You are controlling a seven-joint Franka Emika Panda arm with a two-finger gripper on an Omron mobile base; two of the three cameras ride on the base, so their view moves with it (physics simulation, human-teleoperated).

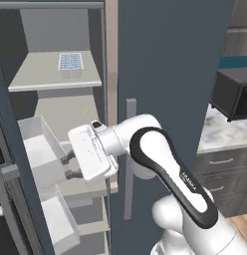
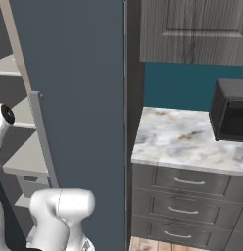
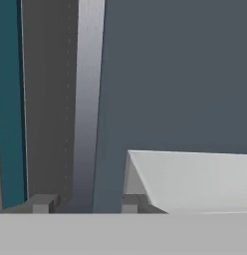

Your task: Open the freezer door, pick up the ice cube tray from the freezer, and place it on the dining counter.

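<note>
Your jaws [image 1: 67, 166] sit spread, holding nothing, just beside a white bin [image 1: 38, 149] on the inner side of the swung-open door [image 1: 11, 149]. Behind them the freezer [image 1: 61, 30] stands open with its beige shelves in view. Farther up and back, the tray [image 1: 70, 62] lies flat on the upper shelf [image 1: 41, 74], well apart from your jaws.

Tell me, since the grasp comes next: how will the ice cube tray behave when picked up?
The ice cube tray is small, thin and lies flat on a freezer shelf, so it is probably light. Its low profile offers little to pinch; the gripper would likely need an edge. Its cell grid suggests a stiff body, unlikely to roll.
</note>
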